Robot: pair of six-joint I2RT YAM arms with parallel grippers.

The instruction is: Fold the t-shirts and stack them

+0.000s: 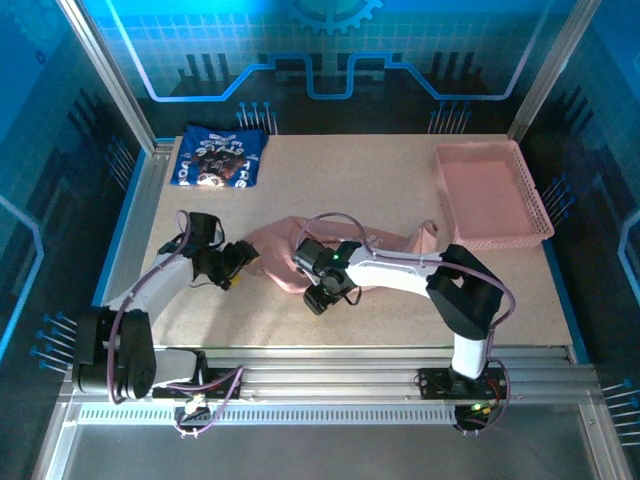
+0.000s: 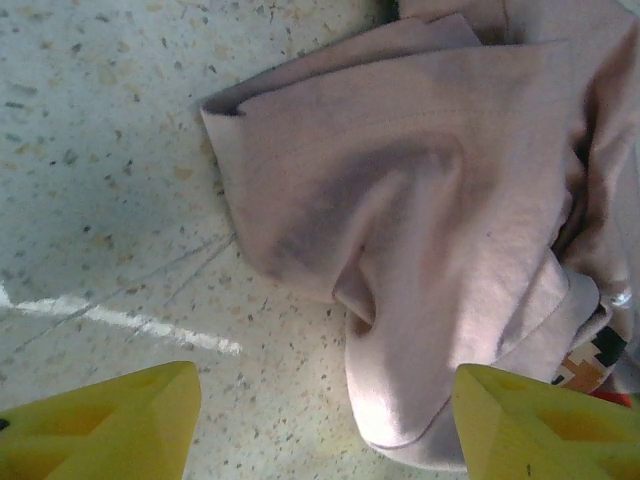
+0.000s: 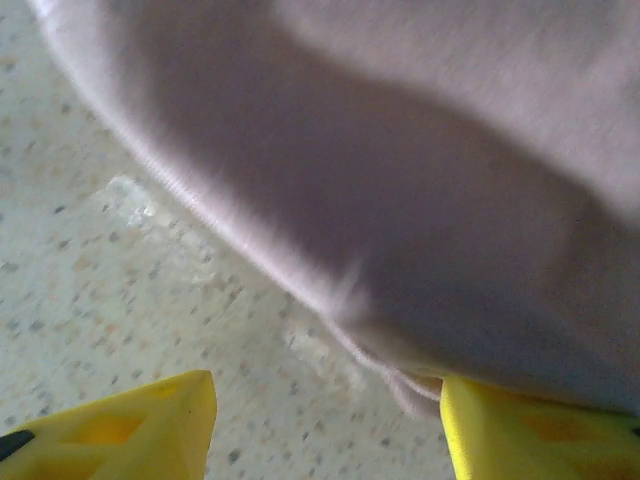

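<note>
Because the counter (image 1: 400,190) under both sets of jaws is hard and bare, tips driven too low would probably scrape it rather than slide beneath cloth. Pink basket (image 1: 492,195): well to the right of the right jaws, uninvolved. Pink t-shirt (image 1: 275,250): crumpled between the two sets of jaws, with a creased lobe just ahead of the left jaws. Closing here risks pinching several layers, so the fold would trap wrinkles. Navy t-shirt (image 1: 220,157): folded, well beyond the left jaws; a lumpy pink fold would likely stack on it askew. Left jaws and right jaws: both apart, gripping nothing. Hem (image 3: 230,238): runs to one tip of the right jaws, touching or just beside; a shallow bite could slip off.
</note>
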